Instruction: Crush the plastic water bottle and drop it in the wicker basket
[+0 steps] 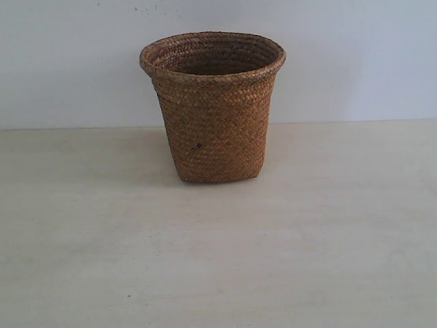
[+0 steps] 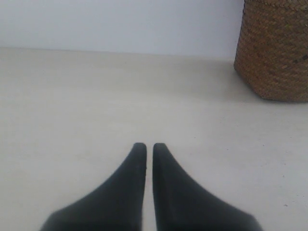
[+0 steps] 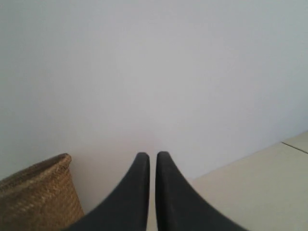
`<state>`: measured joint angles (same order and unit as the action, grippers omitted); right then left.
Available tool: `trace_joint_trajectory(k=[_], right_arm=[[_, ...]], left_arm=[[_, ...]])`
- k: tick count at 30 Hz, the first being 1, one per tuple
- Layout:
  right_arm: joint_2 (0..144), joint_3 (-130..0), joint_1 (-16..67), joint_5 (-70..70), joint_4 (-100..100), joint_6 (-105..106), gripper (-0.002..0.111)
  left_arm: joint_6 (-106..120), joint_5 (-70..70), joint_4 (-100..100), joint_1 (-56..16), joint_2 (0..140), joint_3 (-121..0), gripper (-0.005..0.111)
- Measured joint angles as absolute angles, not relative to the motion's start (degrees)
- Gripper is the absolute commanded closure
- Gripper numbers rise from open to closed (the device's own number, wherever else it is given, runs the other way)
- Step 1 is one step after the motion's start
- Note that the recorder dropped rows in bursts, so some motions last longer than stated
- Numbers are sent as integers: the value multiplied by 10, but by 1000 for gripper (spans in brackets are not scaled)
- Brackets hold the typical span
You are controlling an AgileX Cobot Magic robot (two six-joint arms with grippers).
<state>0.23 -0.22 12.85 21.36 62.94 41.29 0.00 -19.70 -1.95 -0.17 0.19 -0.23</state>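
The wicker basket [image 1: 214,109] stands upright on the pale table near the back wall, brown and woven, with a small dark spot on its side. No plastic water bottle shows in any view. Neither arm appears in the exterior view. In the left wrist view my left gripper [image 2: 149,146] is shut with nothing between its black fingers, well above the table, and the basket [image 2: 274,53] stands off to one side of it. My right gripper [image 3: 152,155] is also shut and empty, raised and facing the wall, with the basket's rim [image 3: 41,175] beside it.
A plain white wall [image 1: 355,55] rises right behind the basket. The pale tabletop [image 1: 218,260] spreads out in front of the basket. A seam or table edge [image 3: 294,144] shows in the right wrist view.
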Motion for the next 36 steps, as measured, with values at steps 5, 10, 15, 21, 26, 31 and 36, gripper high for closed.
trace_joint_trajectory(k=[5, 10, 15, 21, 26, 31, 36], right_arm=[[2, -2, 19, 81, 602, 431, 107], [2, -2, -53, -41, 588, 448, 107], [2, -2, -57, -121, 585, 464, 107], [2, -2, -58, -137, 585, 468, 107], [2, -2, -58, -131, 590, 468, 107], [2, -2, -58, -119, 461, 346, 107], [2, -2, -58, -146, 133, -28, 107]], left_arm=[[0, -197, -20, -2, 2, -2, 103], [0, -197, -20, -2, 2, -2, 103], [0, -197, -20, -2, 2, -2, 103], [0, -197, -20, -2, 2, -2, 103], [0, -197, -20, -2, 2, -2, 103], [0, -197, -20, -2, 2, -2, 103], [0, -197, -20, -2, 2, -2, 103]])
